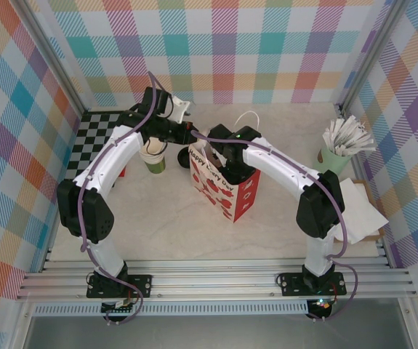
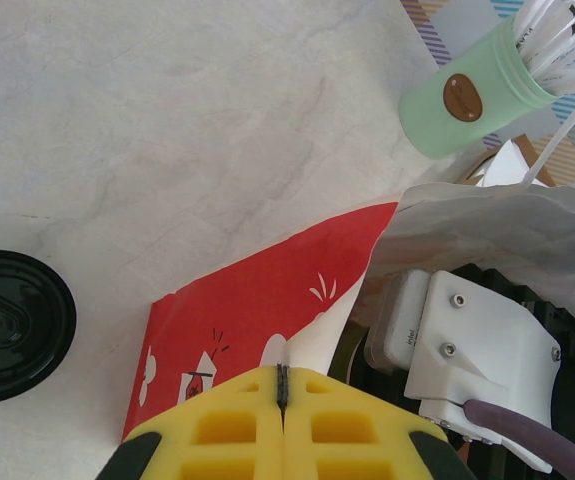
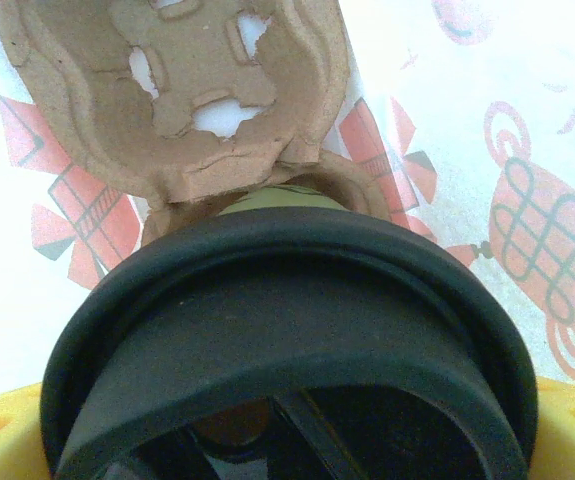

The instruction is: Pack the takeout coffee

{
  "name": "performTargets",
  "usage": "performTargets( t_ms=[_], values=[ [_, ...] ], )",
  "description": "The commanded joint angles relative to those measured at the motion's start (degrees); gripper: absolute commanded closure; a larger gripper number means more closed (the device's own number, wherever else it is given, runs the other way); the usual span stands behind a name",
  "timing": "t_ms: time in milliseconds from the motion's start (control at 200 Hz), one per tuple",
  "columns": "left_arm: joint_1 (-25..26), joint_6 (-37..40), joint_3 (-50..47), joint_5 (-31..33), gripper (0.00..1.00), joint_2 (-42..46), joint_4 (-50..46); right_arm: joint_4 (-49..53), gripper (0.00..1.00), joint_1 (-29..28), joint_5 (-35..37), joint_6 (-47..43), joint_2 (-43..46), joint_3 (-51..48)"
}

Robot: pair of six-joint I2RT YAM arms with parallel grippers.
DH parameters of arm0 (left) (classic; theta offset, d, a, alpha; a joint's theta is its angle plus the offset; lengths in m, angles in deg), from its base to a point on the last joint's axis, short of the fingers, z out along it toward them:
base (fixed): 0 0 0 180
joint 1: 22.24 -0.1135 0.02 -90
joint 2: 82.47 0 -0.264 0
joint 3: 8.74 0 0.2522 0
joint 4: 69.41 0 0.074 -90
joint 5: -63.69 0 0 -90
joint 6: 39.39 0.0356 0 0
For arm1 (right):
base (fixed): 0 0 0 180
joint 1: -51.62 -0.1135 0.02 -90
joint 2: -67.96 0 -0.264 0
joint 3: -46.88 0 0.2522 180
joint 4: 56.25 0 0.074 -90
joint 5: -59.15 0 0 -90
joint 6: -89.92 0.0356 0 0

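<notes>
Two arms are meeting over a pale marbled counter (image 1: 158, 225), which is sitting inside walls of pastel plaid (image 1: 223, 43). A red-and-white paper bag (image 1: 227, 193) is standing at the counter's middle. The right pincer (image 3: 287, 440) is reaching down inside it, grasping the takeout coffee (image 3: 287, 300) by its sides above a brown cardboard carrier (image 3: 177, 90). The left pincer (image 2: 283, 385) is clenching the bag's left rim. A black-and-white checkered mat (image 1: 96, 138) is lying at the far left, and a mint cup of white sticks (image 1: 337, 156) is standing at the far right. A cream-and-green cup (image 1: 153, 161) is standing just left of the bag.
</notes>
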Motion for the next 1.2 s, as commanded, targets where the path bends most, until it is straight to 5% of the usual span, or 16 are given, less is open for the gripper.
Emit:
performTargets(
  t_ms=[0, 1200],
  values=[
    [0.28, 0.42, 1.05, -0.16, 1.00, -0.94, -1.93, 1.17, 0.10, 0.12, -0.86, -0.06, 2.12, 0.29],
    [0.27, 0.46, 1.48, -0.43, 1.00, -1.30, -2.05, 1.13, 0.06, 0.12, -0.36, -0.34, 1.37, 0.21]
  ],
)
